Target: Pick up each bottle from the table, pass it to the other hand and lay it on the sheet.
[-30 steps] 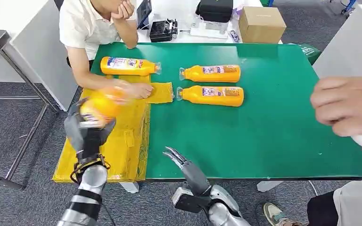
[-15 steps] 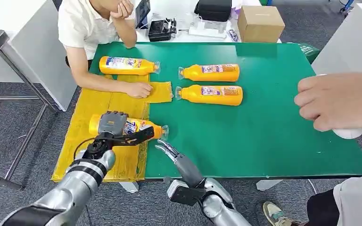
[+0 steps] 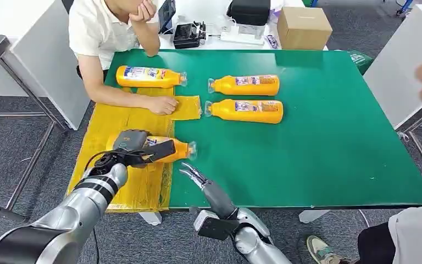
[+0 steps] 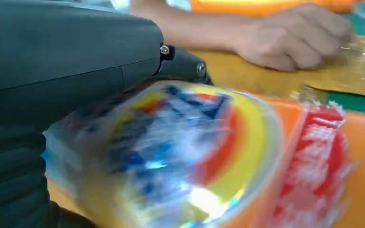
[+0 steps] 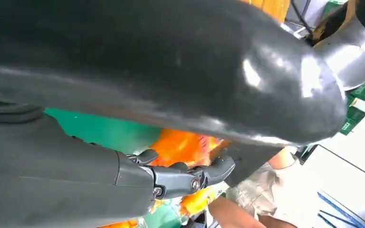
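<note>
Green felt-covered tabletop [image 3: 318, 137] stood on grey carpet floor [image 3: 11, 165], with a crinkled yellow plastic sheet [image 3: 126, 181] draped over its left edge. Left hand [image 3: 134, 147] was letting go of an orange plastic bottle with blue-red label [image 3: 173, 148] lying on the sheet. Right hand [image 3: 198, 179] empty, fingers apart, at the near edge. Three more orange bottles [image 3: 244, 98] lay further back. A seated person's hand [image 3: 162, 104] rested on the sheet.

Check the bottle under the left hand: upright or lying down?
Lying down. The bottle lies on its side across the yellow sheet's edge, cap toward the green table, with the left hand letting go of it.
</note>
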Available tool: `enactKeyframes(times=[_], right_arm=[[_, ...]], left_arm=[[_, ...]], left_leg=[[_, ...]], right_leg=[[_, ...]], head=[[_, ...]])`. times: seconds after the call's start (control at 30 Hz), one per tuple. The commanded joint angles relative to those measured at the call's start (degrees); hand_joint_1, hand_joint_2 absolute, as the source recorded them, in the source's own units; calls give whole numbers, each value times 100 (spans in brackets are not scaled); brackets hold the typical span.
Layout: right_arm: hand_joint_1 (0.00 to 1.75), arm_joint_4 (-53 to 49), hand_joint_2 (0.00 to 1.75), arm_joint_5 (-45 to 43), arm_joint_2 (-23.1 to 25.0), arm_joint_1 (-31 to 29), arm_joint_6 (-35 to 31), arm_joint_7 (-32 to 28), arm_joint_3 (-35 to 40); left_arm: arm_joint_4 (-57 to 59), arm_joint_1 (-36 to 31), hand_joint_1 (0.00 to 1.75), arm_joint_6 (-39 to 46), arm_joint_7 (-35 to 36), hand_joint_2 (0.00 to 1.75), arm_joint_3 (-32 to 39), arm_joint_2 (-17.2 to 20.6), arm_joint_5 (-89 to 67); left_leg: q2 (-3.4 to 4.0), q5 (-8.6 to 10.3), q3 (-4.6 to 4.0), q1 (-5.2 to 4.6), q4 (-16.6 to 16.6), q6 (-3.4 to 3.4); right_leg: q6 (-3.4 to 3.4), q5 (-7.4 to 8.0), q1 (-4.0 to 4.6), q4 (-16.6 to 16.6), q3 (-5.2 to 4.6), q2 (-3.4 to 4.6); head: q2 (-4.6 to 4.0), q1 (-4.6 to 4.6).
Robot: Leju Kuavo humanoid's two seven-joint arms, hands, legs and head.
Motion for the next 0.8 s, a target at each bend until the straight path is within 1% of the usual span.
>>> enactKeyframes(times=[0.03,0.07,0.1,0.13,0.17,0.2,0.3,0.33,0.37,0.4,0.43,0.47,0.5,0.57,0.6,0.63,0.67,0.7,0.73,0.77,0.8], right_arm=[[0,345,0,-68,-88,-199,-61,-173,15],[0,357,0,-72,-101,-195,-92,-177,19],[0,337,0,-111,-129,-191,-147,-177,66],[0,309,0,-185,-174,-188,-199,-177,141],[0,329,0,-290,-215,-195,-299,-177,223],[0,338,0,-340,-237,-180,-363,-177,240],[0,266,0,-446,-333,-92,-470,-177,274],[0,275,0,-443,-351,-83,-503,-177,288],[0,283,0,-446,-395,-84,-585,-177,366],[0,252,0,-528,-438,-109,-598,-177,471],[0,271,0,-595,-472,-141,-619,-177,545],[0,282,0,-608,-474,-155,-623,-177,557],[0,282,0,-608,-474,-155,-623,-177,557],[0,282,0,-608,-474,-155,-623,-177,557],[0,285,0,-601,-476,-176,-657,-177,582],[0,231,0,-639,-494,-164,-690,-177,591],[0,109,0,-633,-537,-150,-784,-177,620],[0,63,0,-606,-536,-114,-900,-177,535],[0,-29,0,-500,-537,-45,-1028,-177,367],[0,-146,0,-397,-523,31,-1232,-177,116],[0,-293,0,-330,-535,101,-1299,-167,-104]], left_arm=[[359,-272,0,-421,-724,175,396,65,855],[201,-280,0,-600,-1058,175,646,46,1391],[36,-284,0,-931,-1448,175,844,62,1922],[-185,-235,0,-1115,-1663,0,868,108,2257],[-498,-165,0,-1355,-1655,0,878,174,2801],[-820,-57,0,-1338,-1771,0,711,223,3002],[-1644,281,0,-1706,-1809,0,249,361,3538],[-1828,379,0,-1831,-1884,0,202,358,3773],[-2378,710,0,-2118,-2012,0,-89,447,4321],[-2858,940,0,-2228,-2178,0,-429,634,4597],[-3203,1126,0,-2174,-2237,0,-653,763,4876],[-3296,1185,0,-2145,-2195,0,-711,793,4936],[-3296,1185,0,-2145,-2195,0,-711,793,4936],[-3296,1185,0,-2145,-2195,0,-711,793,4936],[-3343,1191,0,-2099,-2222,0,-799,843,5125],[-3558,1298,0,-1935,-2398,0,-800,803,5380],[-4010,1532,0,-1585,-2531,0,-762,698,5613],[-4337,1706,0,-1480,-2374,175,-713,578,5898],[-4831,1936,0,-1253,-2231,175,-772,511,6148],[-5185,2142,0,-970,-2249,175,-755,413,6328],[-5470,2301,0,-832,-2183,175,-814,391,6507]], left_leg=[[12,-7,19,-2,-3,0],[12,-6,14,-1,-1,0],[15,-10,27,-5,-3,1],[10,-5,12,1,0,0],[14,-11,26,-2,1,0],[13,-5,13,-1,-1,0],[16,-9,25,-4,-4,0],[19,-7,19,-3,-6,0],[22,-12,37,-6,-10,0],[14,-6,19,-3,-8,0],[22,-14,43,-7,-14,0],[29,-18,53,-9,-16,-1],[33,-16,39,-7,-12,0],[21,-9,15,-2,-4,-1],[25,-15,31,-4,-6,-2],[17,-10,24,-5,-6,-2],[10,-8,20,-3,-4,-2],[5,-5,6,-4,-4,0],[13,-12,23,-6,-4,0],[11,-9,12,-5,-3,1],[7,-7,4,-3,-2,1]], right_leg=[[-2,-4,-1,-3,16,5],[-1,-3,0,-1,12,5],[-2,-8,-3,0,23,5],[-2,-3,2,-2,11,2],[-3,-9,0,1,23,2],[-2,-3,0,0,9,5],[-3,-7,-2,-2,21,6],[-2,-3,-2,-4,14,11],[-3,-8,-4,-7,31,10],[-1,-3,-3,-6,15,7],[-3,-10,-5,-10,36,10],[-5,-13,-7,-10,43,15],[-4,-8,-5,-8,28,23],[-2,-4,-1,-3,10,11],[-4,-10,-2,-3,23,12],[-4,-8,-3,-2,17,6],[-4,-8,-1,-2,16,2],[-2,-6,-3,-1,4,2],[-3,-11,-4,-1,19,6],[-2,-8,-3,-2,9,5],[-1,-8,-2,-2,4,0]], head=[[0,2],[0,0],[0,0],[0,2],[0,0],[0,0],[0,0],[0,0],[0,0],[0,0],[0,0],[0,2],[0,0],[0,0],[0,0],[0,0],[0,0],[0,0],[0,2],[0,0],[0,0]])
